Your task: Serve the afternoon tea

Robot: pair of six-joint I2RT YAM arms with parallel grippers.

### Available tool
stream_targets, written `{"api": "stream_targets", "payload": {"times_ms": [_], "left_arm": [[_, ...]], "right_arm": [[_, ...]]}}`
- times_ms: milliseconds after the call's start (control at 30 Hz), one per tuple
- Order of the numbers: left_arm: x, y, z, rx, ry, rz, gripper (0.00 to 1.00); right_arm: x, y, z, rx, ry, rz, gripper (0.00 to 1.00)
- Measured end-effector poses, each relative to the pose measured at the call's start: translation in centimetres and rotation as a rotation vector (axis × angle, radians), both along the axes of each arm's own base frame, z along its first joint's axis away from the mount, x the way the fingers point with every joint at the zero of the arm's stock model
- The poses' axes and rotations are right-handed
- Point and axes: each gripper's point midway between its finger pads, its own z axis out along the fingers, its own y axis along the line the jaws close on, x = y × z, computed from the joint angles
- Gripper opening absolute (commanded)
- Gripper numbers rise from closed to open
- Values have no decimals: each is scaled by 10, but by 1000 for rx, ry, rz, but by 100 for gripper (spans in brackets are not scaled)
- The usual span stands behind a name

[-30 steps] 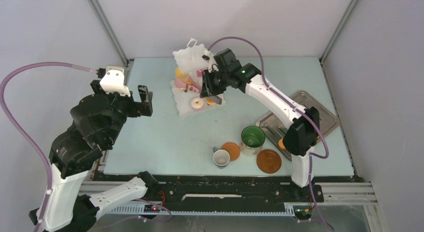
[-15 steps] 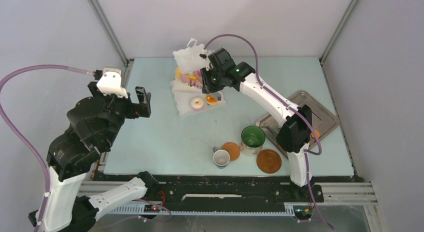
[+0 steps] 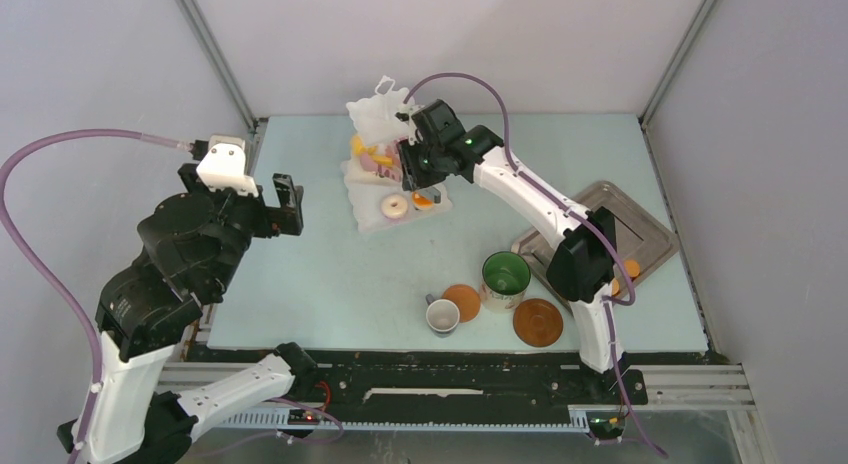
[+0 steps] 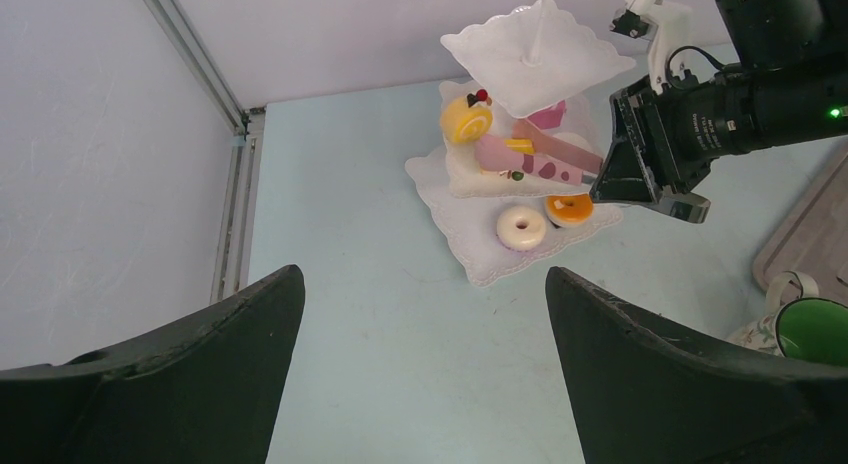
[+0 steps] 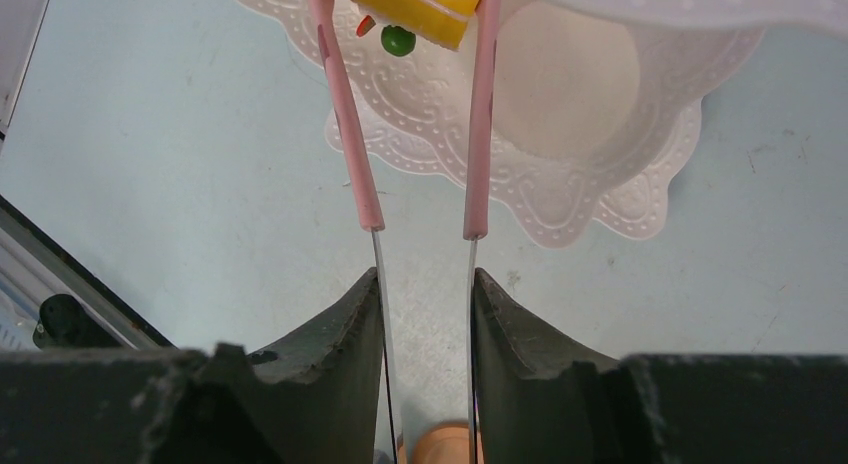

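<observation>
Your right claw is pinching the thin metal arms of the tongs, whose pink tips reach forward to either side of a yellow wedge on the white stand; whether the tips press on it you cannot tell, since the wedge is cut off by the top of the wrist view. From above, that claw sits at the stand's right side, just under its top tier. Your left claw hangs spread wide over the left of the tabletop, well apart from the stand, with bare surface between them. On the stand's lowest tier lie a white doughnut and an orange round side by side near the front rim; a pink cake and a yellow roll sit on the tier above. Toward the near edge stand the green-lined mug, the white cup and the brown saucer, close together. At the right edge lies the grey tray, partly hidden by the right arm.
</observation>
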Motion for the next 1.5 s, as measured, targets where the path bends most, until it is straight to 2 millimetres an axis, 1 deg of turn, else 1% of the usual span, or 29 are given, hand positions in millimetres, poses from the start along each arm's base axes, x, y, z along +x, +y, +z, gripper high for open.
{"api": "stream_targets", "payload": {"times_ms": [167,467,567,667,800,967,1067,1133,1200,1300,1367,1400,1467,1500], "left_arm": [[0,0,0,0,0,-1,98],[0,-1,0,0,2,-6,98],[0,-1,-1,0,3,-7,98],[0,-2,-1,1,5,-9,98],[0,-2,-2,4,8,-10,98],[0,-2,-3,4,10,-12,98],[1,-5,-6,9,19,-20,98],[2,-7,-10,14,27,-27,98],[4,-9,-13,20,34,-30,98],[7,-13,-19,32,49,-31,98],[10,-16,-23,40,59,-33,98],[12,-17,-23,41,62,-34,98],[15,-21,-26,45,67,-36,98],[17,-22,-27,47,69,-37,98]], "right_arm": [[-1,2,0,-2,-4,8,44],[-1,2,3,-6,-25,19,46],[-1,1,8,-3,-39,15,46],[-2,-2,19,5,-61,9,46],[-11,-13,35,14,-89,8,46],[-28,-28,51,26,-102,23,41],[-40,-37,54,25,-102,42,39],[-54,-50,50,4,-89,57,38],[-69,-67,44,-24,-77,65,35],[-99,-101,37,-64,-59,69,31],[-117,-129,41,-73,-61,49,29],[-122,-140,46,-69,-71,31,29],[-132,-168,61,-54,-102,-29,27],[-135,-179,69,-44,-120,-57,28]]}}
